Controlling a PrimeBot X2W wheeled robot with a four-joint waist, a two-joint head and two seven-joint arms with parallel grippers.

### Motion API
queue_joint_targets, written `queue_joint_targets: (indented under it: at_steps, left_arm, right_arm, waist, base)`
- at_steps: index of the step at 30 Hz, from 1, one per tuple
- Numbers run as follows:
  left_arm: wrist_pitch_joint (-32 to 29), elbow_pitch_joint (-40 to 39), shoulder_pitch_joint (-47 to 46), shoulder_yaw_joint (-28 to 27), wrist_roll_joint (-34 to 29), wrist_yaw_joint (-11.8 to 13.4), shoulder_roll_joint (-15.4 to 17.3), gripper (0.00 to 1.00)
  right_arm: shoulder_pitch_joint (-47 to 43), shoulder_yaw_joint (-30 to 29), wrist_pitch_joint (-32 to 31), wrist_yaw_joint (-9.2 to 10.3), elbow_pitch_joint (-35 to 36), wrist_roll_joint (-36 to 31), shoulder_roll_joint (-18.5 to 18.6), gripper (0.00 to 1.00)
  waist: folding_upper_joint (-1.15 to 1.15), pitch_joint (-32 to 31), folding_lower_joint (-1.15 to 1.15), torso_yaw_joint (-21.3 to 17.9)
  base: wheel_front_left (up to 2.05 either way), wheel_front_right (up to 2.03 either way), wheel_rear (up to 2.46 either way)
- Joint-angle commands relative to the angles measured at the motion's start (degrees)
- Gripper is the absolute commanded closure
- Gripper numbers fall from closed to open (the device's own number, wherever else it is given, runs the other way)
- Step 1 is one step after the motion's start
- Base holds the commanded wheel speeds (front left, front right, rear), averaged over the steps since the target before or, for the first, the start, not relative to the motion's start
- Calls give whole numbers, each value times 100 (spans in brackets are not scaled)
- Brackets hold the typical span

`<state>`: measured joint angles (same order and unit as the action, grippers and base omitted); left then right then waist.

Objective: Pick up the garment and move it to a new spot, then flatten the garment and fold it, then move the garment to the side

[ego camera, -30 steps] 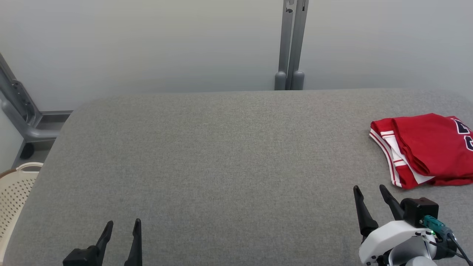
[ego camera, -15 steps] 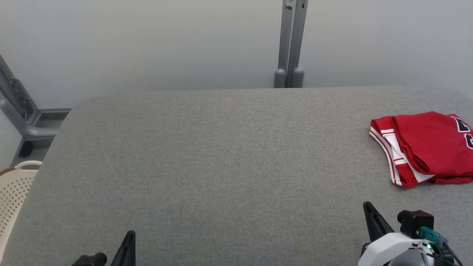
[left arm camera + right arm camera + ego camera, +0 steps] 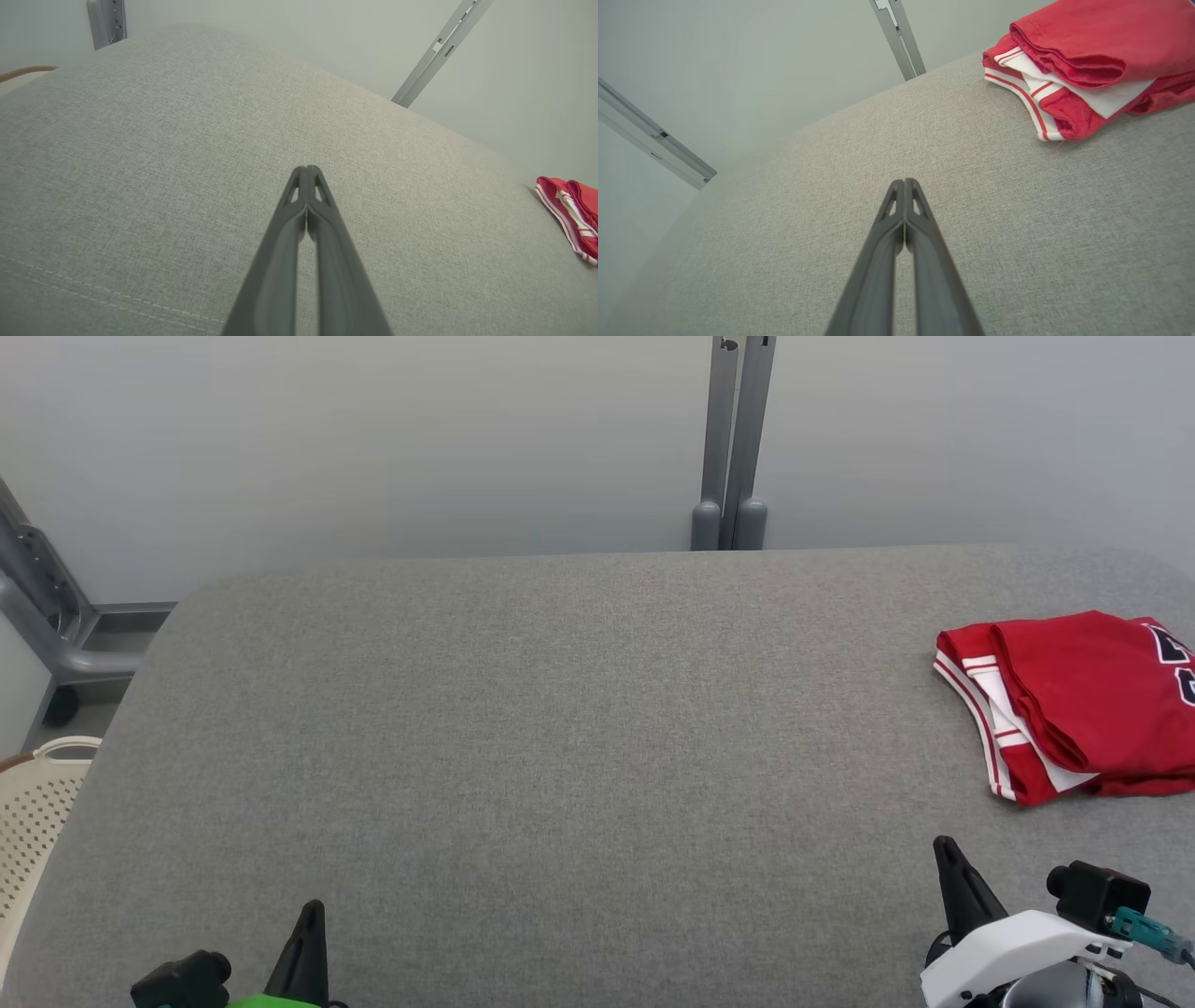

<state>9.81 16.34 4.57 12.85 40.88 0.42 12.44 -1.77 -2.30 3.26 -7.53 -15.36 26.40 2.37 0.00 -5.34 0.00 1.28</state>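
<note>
Work is seemingly ending: my left pincer point(image 3: 307, 168) and right pincer point(image 3: 904, 181), wide a second ago, are sitting pinched together, empty, while the folded garment point(image 3: 1074, 700) is lying far right on the counter point(image 3: 560, 728).

A wide surface point(image 3: 560, 728) covered in grey woven fabric is carrying the load. Its far corners are showing as rounded in the head view, and pale stitching is running across the fabric in the left wrist view. 1 folded red garment point(image 3: 1074, 700) with white and red striped trim is lying directly on it, at the right side
</note>
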Motion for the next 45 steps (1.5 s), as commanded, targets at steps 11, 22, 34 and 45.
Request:
queue_joint_targets:
  at_steps: [11, 22, 34, 45]
  left_arm:
    - [-315, -55, -389, -352, 899, -151, -138, 100]
    - [-579, -41, -561, -598, 1597, -259, -271, 100]
    - [-830, -27, -724, -838, 2269, -364, -399, 100]
    - [-1044, -14, -861, -1034, 2815, -451, -509, 100]
  right_arm:
    - [175, -89, -106, 2, 207, 1155, 32, 100]
    - [205, -156, -201, 2, 279, 2056, 38, 100]
    - [242, -221, -290, 3, 349, 2929, 43, 100]
    - [266, -274, -363, 2, 404, 3644, 48, 100]
  waist:
    - [0, 57, 0, -13]
    - [0, 114, 0, -26]
    - [0, 175, 0, -41]
    - [0, 231, 0, -54]
  base:
    - [0, 0, 0]
    - [0, 0, 0]
    - [0, 0, 0]
    - [0, 0, 0]
